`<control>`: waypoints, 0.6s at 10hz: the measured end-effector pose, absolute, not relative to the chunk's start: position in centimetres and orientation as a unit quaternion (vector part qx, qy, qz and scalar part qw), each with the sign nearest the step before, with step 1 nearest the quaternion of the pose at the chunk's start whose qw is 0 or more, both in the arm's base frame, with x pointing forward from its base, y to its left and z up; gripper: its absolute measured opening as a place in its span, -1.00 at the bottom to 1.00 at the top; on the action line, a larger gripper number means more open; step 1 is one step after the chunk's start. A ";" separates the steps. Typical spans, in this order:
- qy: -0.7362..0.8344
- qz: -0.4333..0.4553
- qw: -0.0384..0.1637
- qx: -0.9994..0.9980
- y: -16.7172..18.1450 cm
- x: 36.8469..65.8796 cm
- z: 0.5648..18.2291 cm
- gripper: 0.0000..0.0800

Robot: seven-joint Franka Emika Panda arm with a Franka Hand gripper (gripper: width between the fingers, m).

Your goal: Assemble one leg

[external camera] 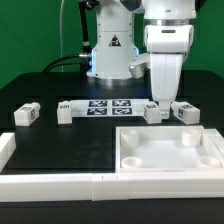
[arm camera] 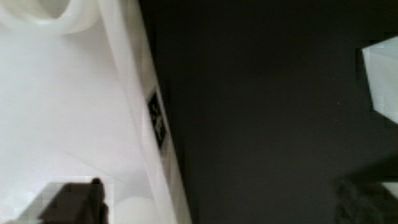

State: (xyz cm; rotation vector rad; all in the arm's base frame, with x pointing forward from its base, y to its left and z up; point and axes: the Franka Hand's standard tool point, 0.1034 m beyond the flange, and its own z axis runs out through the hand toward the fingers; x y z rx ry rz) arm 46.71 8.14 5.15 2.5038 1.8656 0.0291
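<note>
Hand [external camera: 159, 99]: I see it spread wide, empty.
Leg [external camera: 153, 113]: just beneath my hand, on the desk [external camera: 60, 140].

The flat black counter [external camera: 60, 145] holds a white square plastic tray [external camera: 165, 169] at four o'clock. At nine o'clock, the small white plastic leg [external camera: 27, 115] wears a black-and-white tag.

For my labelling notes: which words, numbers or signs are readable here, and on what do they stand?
No readable words or numbers.
Warning triangle on the white robot base: symbol too small to read.
Black-and-white tags on the flat white marker board and white plastic legs: patterns only.
</note>
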 end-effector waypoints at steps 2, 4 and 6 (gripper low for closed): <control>0.496 0.017 0.005 0.868 8.3 46.6 5.1 0.62; 0.358 0.039 -0.006 0.933 8.9 45.2 4.9 0.62; 0.232 0.035 -0.019 0.972 9.8 44.3 4.7 0.62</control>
